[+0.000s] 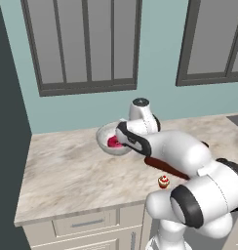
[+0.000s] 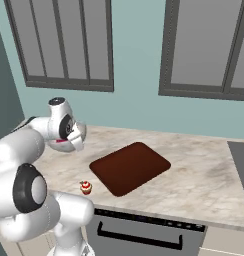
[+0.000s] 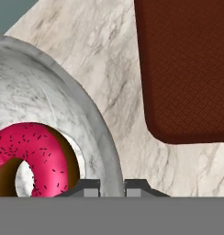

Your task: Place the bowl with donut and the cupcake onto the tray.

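Fingertips of the gripper (image 3: 112, 186) pinch the bowl (image 3: 54, 98) at its rim, seen in the hand view with the donut (image 3: 38, 156) lying flat inside. Right base view shows the whole tray (image 2: 130, 167), long axis running diagonally across the counter (image 2: 204, 175), and the cupcake (image 2: 86, 187) upright beside it, apart

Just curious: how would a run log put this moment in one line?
gripper: shut on bowl rim | donut: in bowl | cupcake: on counter | tray: bare
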Robot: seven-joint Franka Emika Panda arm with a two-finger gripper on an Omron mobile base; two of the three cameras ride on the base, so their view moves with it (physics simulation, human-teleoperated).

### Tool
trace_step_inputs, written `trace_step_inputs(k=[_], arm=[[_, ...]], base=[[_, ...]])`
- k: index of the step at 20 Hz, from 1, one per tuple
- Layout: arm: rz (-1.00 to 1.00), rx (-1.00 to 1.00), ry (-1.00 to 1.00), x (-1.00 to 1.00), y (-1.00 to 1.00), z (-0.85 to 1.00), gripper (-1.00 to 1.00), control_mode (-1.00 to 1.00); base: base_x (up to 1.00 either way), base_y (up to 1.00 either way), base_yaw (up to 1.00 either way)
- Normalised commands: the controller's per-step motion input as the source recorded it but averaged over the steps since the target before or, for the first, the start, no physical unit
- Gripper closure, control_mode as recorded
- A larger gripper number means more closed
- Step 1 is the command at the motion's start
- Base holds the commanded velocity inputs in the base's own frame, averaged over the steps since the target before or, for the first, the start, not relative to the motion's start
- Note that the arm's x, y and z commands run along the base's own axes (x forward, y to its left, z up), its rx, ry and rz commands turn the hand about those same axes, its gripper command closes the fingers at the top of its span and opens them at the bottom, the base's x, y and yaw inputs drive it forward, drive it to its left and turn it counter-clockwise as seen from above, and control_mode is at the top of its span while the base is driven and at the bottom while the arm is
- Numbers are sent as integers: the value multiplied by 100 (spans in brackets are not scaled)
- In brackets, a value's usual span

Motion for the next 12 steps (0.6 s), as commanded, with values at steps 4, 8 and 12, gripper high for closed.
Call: trace_step_inputs(k=[4, 8, 12], arm=[[-24, 0, -1, -10, -38, 6, 100, -100], [-25, 0, -2, -11, -38, 7, 100, -100], [-22, 6, -3, -8, -52, 19, 100, -100]], base=[[0, 0, 0], [0, 0, 0], [0, 0, 0]])
